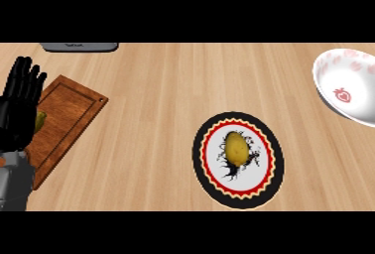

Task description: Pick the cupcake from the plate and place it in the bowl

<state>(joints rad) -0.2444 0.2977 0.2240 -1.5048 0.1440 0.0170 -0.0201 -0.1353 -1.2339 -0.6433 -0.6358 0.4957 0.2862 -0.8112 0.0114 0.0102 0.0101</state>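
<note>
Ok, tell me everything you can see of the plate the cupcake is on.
The plate is round, with a black outer band, a red-and-cream zigzag ring inside it, and a white centre bearing a black scribbled pattern. It looks like glazed ceramic. It lies flat on the wooden counter, lower centre of the head view, down-left of the white bowl and apart from it. A yellowish cupcake sits on its centre. Neither hand touches it; the left hand rests open at the left edge.

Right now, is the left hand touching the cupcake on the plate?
Apart. The head view shows the left hand over the wooden board, with bare counter before the cupcake.
</note>
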